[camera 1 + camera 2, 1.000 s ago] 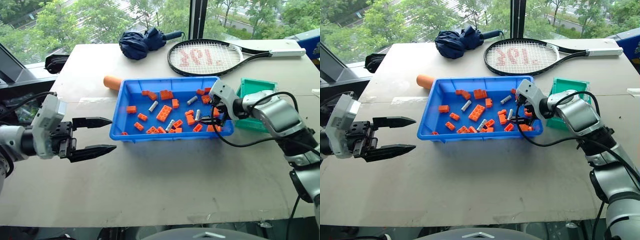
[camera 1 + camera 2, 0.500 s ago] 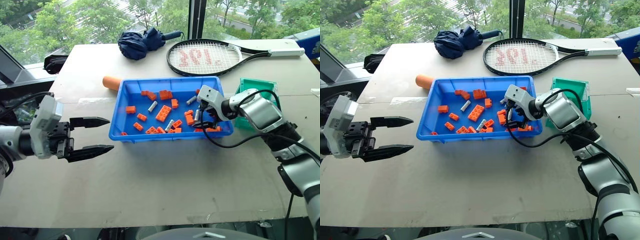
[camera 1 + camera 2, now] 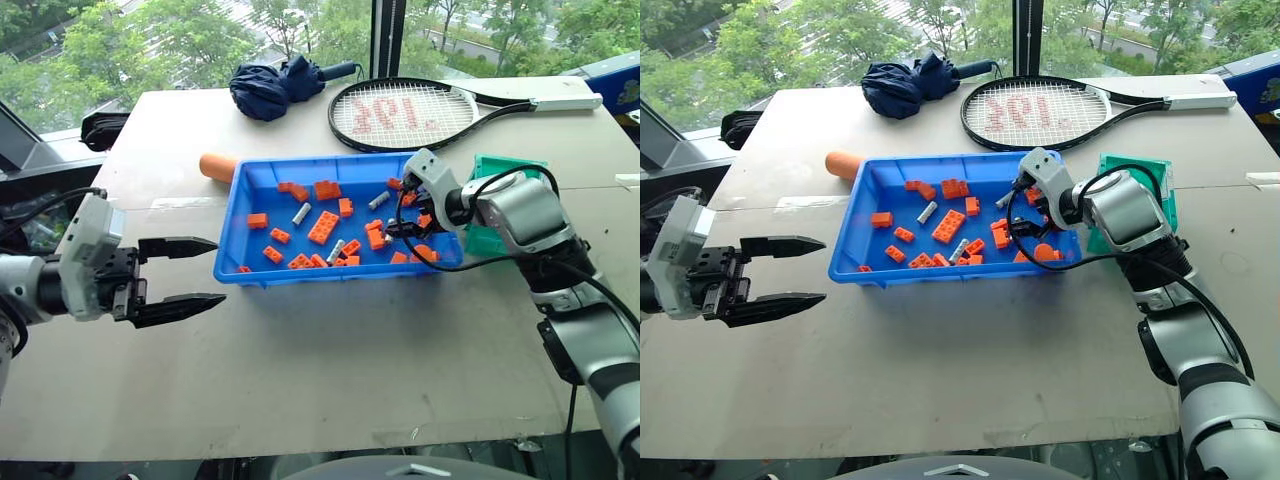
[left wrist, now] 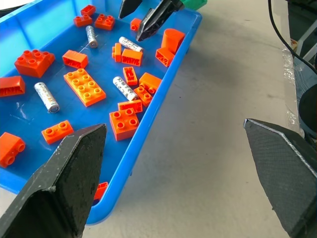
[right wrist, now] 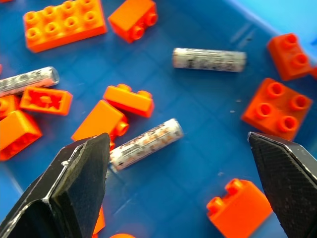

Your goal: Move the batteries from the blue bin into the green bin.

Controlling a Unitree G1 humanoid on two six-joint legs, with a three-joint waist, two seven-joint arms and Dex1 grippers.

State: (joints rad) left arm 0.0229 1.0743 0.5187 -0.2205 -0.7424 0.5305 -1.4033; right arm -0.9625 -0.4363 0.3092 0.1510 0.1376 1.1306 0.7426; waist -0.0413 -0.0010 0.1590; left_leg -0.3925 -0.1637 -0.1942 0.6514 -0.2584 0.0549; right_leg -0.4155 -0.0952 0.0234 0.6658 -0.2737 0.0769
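The blue bin [image 3: 262, 178] stands mid-table and holds several silver batteries [image 3: 302, 213] among orange bricks. My right gripper [image 3: 403, 226] reaches down into the bin's right end with its jaws open. In the right wrist view one battery [image 5: 146, 144] lies on the bin floor between its fingers [image 5: 74, 198], untouched. Another battery [image 5: 209, 59] lies further on. The green bin [image 3: 503, 172] sits just right of the blue bin, behind my right arm. My left gripper [image 3: 218, 270] hovers open and empty over the table to the left of the blue bin.
A tennis racket [image 3: 400, 112] and a folded navy umbrella [image 3: 270, 85] lie at the back of the table. An orange cylinder [image 3: 218, 165] lies against the blue bin's far left corner. Orange bricks [image 3: 324, 227] crowd around the batteries.
My right wrist has rolled over the blue bin's right end, and its fingers have edged from the near wall toward the batteries. The left gripper has stayed still.
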